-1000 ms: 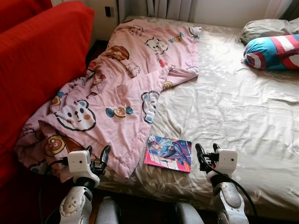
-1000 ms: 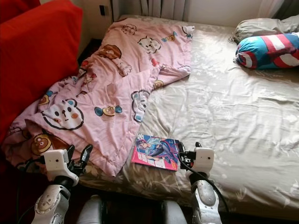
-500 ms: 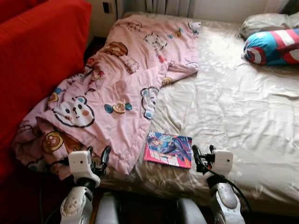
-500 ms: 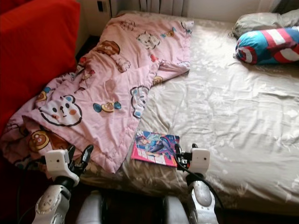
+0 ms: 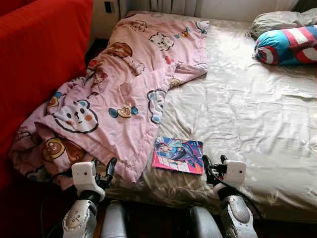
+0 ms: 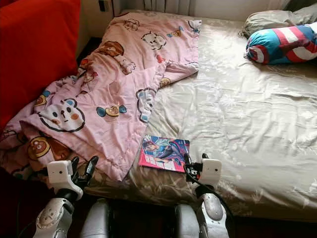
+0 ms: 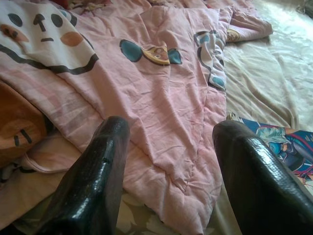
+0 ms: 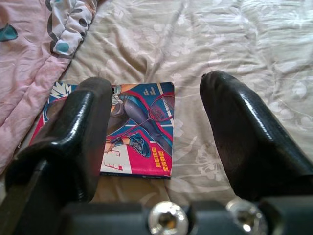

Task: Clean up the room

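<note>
A pink and blue magazine (image 5: 178, 154) lies flat on the beige bed sheet (image 5: 247, 114) near the bed's front edge. A rumpled pink cartoon blanket (image 5: 124, 94) covers the bed's left side and hangs off its corner. My right gripper (image 5: 214, 164) stands open just right of the magazine; in its wrist view the magazine (image 8: 132, 132) lies close ahead between the fingers (image 8: 249, 132). My left gripper (image 5: 102, 168) is open at the blanket's hanging edge, with the pink blanket (image 7: 161, 98) just beyond its fingertips (image 7: 98, 171). Neither holds anything.
A red sofa (image 5: 39, 59) stands against the bed's left side. A blue, red and white striped bolster (image 5: 287, 44) and a beige pillow (image 5: 277, 20) lie at the far right. The sheet's middle and right are bare.
The view has moved closer and tilted down a little, so the bed sits higher in frame. Both grippers stay open at the bed's front edge.
</note>
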### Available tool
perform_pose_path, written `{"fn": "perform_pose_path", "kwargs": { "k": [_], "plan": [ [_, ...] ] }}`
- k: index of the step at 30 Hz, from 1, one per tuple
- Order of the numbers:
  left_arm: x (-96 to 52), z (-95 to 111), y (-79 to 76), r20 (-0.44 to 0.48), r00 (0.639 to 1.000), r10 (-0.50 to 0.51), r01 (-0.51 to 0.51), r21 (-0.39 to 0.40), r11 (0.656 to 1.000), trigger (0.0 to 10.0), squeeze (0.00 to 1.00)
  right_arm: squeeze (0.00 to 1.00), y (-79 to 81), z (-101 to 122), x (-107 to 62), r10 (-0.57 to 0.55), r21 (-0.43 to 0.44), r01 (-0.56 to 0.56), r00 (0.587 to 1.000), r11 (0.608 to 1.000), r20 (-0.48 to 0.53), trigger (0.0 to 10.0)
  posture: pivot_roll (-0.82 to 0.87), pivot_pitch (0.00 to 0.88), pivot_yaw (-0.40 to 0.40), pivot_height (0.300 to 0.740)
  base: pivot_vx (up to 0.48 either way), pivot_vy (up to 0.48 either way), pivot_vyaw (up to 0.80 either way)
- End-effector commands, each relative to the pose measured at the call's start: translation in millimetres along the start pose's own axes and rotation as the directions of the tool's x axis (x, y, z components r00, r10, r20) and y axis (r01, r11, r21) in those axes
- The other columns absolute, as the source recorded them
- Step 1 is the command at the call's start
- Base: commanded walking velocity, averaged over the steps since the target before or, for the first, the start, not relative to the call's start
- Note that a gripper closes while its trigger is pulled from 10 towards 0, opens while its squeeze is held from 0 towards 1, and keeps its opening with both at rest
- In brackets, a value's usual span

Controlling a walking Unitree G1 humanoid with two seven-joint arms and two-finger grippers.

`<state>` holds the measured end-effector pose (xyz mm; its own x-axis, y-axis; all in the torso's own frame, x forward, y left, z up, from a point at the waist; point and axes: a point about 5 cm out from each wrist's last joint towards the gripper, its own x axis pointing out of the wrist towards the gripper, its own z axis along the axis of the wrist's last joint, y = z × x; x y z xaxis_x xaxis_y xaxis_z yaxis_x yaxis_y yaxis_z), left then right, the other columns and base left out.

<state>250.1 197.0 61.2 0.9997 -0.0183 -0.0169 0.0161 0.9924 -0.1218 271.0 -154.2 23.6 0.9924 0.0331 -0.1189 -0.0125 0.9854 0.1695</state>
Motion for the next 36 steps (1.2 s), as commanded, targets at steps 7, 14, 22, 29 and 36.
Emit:
{"fn": "perform_pose_path", "kwargs": {
  "k": [7, 14, 22, 29, 36],
  "plan": [
    [-2.5, -3.7, 0.0, -0.030, 1.000, 0.000, 0.000, 0.004, 1.000, 10.0, 0.00, 0.00, -2.3, -7.9, -3.4, -0.014, 0.018, 0.015, 0.999, 1.000, -0.034, 10.0, 0.09, 0.216, -0.039, 0.628, 0.000, 0.463, 0.00],
    [-3.4, -3.1, -0.5, -0.028, 1.000, -0.008, 0.008, 0.016, 1.000, 10.0, 0.00, 0.00, -4.5, -8.9, -3.2, -0.026, 0.020, 0.027, 0.999, 0.999, -0.041, 10.0, 0.09, 0.219, -0.037, 0.628, 0.000, 0.000, 0.00],
    [-4.7, -5.0, -1.4, -0.036, 0.999, -0.021, 0.021, 0.015, 1.000, 10.0, 0.00, 0.00, -7.4, -9.5, -2.8, -0.040, 0.023, 0.041, 0.998, 0.999, -0.045, 10.0, 0.09, 0.224, -0.033, 0.628, 0.000, 0.000, 0.00],
    [-4.5, -3.9, -1.9, -0.037, 0.999, -0.027, 0.028, 0.021, 0.999, 10.0, 0.00, 0.00, -12.1, -9.8, -3.1, -0.052, 0.026, 0.053, 0.997, 0.998, -0.048, 10.0, 0.09, 0.227, -0.030, 0.628, 0.000, 0.000, 0.00],
    [-4.5, -4.0, -1.2, -0.040, 0.999, -0.029, 0.030, 0.025, 0.999, 10.0, 0.00, 0.00, -9.4, -11.7, -4.3, -0.027, 0.034, 0.029, 0.998, 0.999, -0.054, 10.0, 0.09, 0.229, -0.028, 0.628, 0.000, 0.000, 0.00]
  ]
}}
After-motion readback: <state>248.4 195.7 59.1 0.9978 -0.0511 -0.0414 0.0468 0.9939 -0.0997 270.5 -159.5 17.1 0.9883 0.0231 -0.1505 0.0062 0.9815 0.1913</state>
